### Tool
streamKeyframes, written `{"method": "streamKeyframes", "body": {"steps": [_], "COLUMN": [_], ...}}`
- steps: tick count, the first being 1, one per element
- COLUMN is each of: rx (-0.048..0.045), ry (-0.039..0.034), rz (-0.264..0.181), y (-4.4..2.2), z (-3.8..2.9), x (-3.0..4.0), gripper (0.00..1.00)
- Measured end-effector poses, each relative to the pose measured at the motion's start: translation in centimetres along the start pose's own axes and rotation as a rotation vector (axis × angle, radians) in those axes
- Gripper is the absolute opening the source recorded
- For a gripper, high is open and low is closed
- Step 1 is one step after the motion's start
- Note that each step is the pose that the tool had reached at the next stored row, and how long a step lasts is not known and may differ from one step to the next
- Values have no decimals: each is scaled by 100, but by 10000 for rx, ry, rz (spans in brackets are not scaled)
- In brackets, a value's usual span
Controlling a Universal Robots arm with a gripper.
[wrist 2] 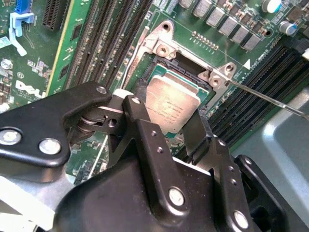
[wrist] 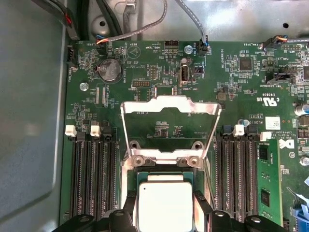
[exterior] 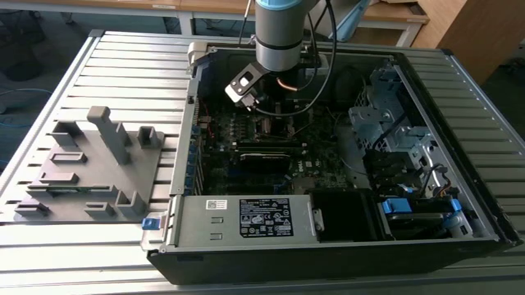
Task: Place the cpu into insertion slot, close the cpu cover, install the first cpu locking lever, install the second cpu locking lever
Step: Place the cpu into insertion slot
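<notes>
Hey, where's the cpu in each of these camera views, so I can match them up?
Exterior view: hidden under the arm, inside the case.
Second wrist view: cpu sits in the insertion slot.
First wrist view: cpu beside the open cpu cover.
Shared landmark: the screwed bracket.

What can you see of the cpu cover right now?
The cpu cover is a thin, silvery metal frame with a square window showing green board behind. It is swung open, away from the insertion slot, joined by two screwed hinge brackets along one edge. The cpu sits uncovered at the slot. Nothing else touches the cover.
</notes>
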State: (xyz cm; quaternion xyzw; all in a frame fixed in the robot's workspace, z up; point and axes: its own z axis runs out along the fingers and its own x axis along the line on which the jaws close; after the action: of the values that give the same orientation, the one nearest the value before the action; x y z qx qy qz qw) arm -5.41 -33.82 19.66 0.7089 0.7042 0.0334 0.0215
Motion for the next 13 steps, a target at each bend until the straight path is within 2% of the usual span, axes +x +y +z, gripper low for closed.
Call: {"method": "streamKeyframes", "body": {"steps": [13], "rx": [0], "ry": [-2], "rz": [-2], "y": [-12], "z": [32], "x": [-1], "gripper": [54]}}
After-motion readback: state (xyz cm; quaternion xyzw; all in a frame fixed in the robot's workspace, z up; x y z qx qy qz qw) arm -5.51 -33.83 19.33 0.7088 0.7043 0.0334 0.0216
